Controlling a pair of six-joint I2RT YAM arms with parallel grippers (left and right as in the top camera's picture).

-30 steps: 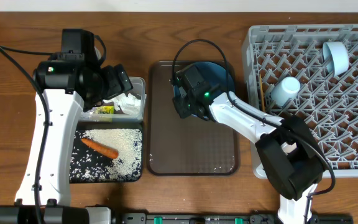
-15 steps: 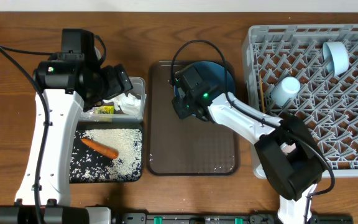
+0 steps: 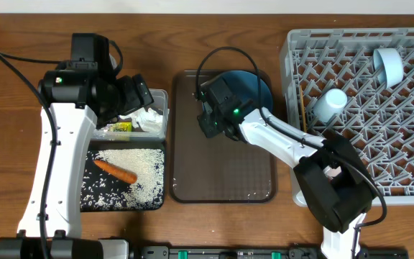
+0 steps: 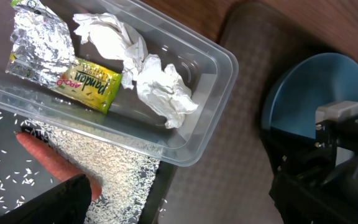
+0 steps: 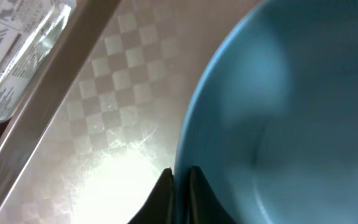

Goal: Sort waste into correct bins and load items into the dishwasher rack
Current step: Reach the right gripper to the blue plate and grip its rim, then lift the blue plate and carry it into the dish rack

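The large blue plate [image 3: 254, 85] lies at the far end of the brown tray [image 3: 221, 173]. My right gripper [image 3: 206, 116] is shut on its left rim. In the right wrist view the two fingertips [image 5: 180, 175] pinch the edge of the plate [image 5: 278, 112]. My left gripper [image 3: 139, 93] hangs open above the clear tub [image 3: 162, 96], holding nothing. In the tub lie white napkins [image 4: 160, 87] and the foil wrapper [image 4: 39, 43]. The carrot piece [image 3: 115, 170] and rice bits [image 3: 146, 162] rest in the black tray [image 3: 85, 205].
The grey dishwasher rack [image 3: 379, 165] fills the right side. It holds a light blue cup [image 3: 389, 65], a pale cup [image 3: 330, 104] and chopsticks [image 3: 303, 108] at its left edge. The tub and black tray stand one behind the other, left of the brown tray.
My right gripper's jaws have closed onto the plate's left rim. The left arm has not moved.
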